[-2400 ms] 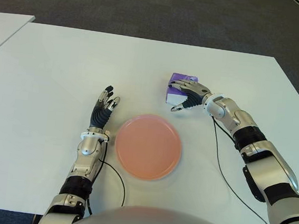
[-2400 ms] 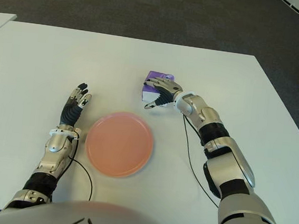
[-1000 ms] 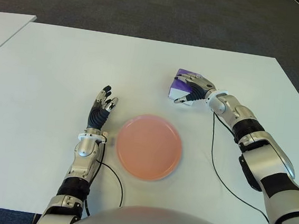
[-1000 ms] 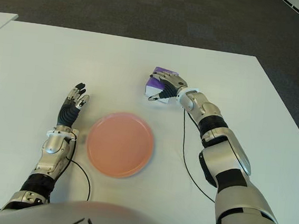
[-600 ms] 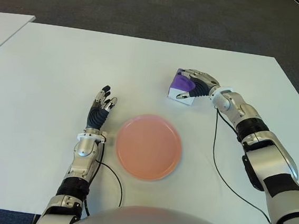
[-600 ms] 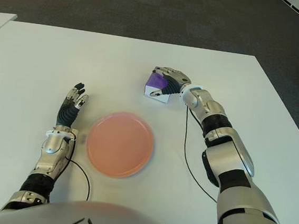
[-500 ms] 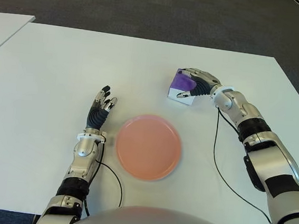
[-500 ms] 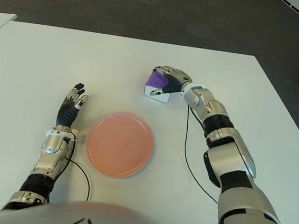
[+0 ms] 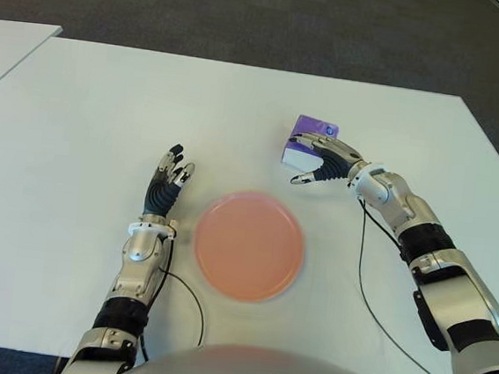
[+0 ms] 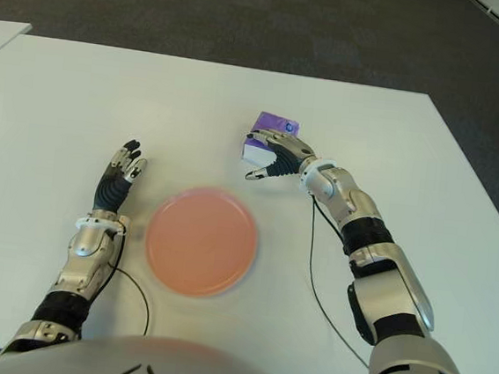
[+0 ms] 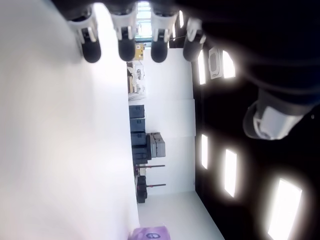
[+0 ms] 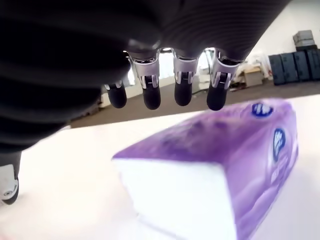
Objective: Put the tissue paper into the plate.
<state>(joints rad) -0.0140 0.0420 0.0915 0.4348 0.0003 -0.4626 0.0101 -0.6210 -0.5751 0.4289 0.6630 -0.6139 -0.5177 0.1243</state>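
A purple tissue pack (image 9: pixel 313 131) with a white end lies flat on the white table (image 9: pixel 107 103), behind and right of the pink plate (image 9: pixel 248 244). My right hand (image 9: pixel 321 163) is at the pack's near side, its fingers spread over the pack's near edge and holding nothing. In the right wrist view the fingertips (image 12: pixel 182 95) hang just above the pack (image 12: pixel 215 150), and I cannot tell if they touch it. The plate holds nothing. My left hand (image 9: pixel 168 184) shows left of the plate, fingers straight and open.
A second white table (image 9: pixel 6 49) stands at the far left across a narrow gap. Dark carpet lies beyond the table's far edge. A black cable (image 9: pixel 362 260) runs along my right forearm over the table.
My right hand was curled on the pack and had tipped it up; now the pack lies flat again, the fingers have opened and the hand has drawn slightly back. The left hand has not moved.
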